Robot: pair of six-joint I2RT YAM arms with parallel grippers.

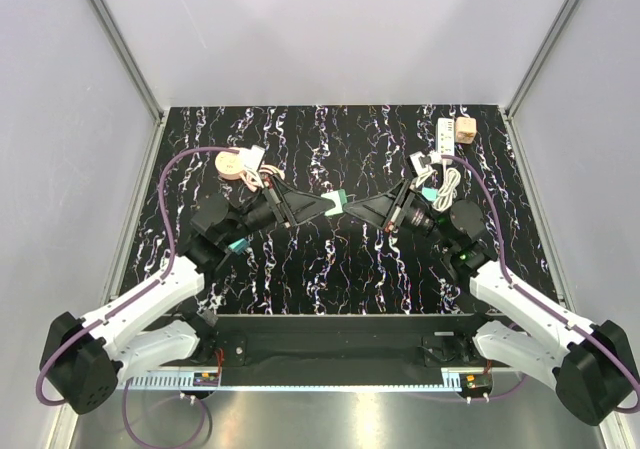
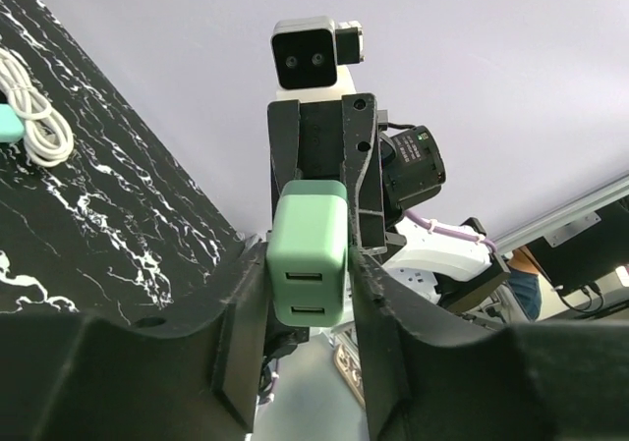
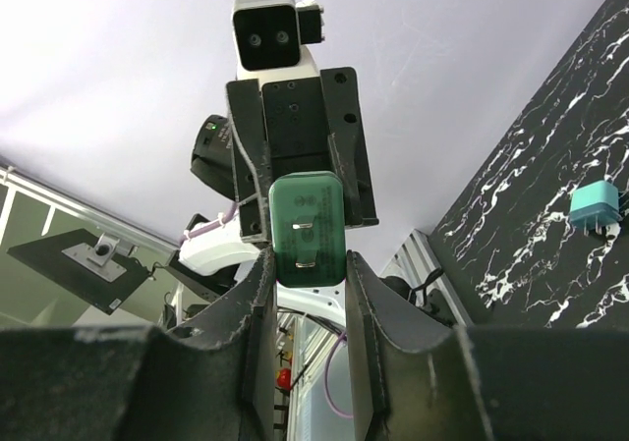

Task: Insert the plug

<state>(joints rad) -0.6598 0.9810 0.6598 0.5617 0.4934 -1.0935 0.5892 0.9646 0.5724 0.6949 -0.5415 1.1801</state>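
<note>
The peach-tan blocky plug point(image 1: 465, 129) lies at the far right of the table, beside the far end of the white power strip point(image 1: 445, 135). It is out of both wrist views. My two grippers meet tip to tip above the table's middle. Between them is a green USB charger point(image 1: 337, 202). My left gripper point(image 1: 326, 206) has both fingers against its sides, its USB ports facing that wrist camera point(image 2: 308, 264). My right gripper point(image 1: 354, 209) closes on the other end, its prong face toward that wrist camera point(image 3: 307, 227). Both are far from the plug.
A flat round tan disc point(image 1: 232, 164) lies at the far left. A coiled white cable point(image 1: 452, 183) and a small teal adapter point(image 1: 430, 197) lie near the strip; the adapter also shows in the left wrist view. Grey walls enclose the table.
</note>
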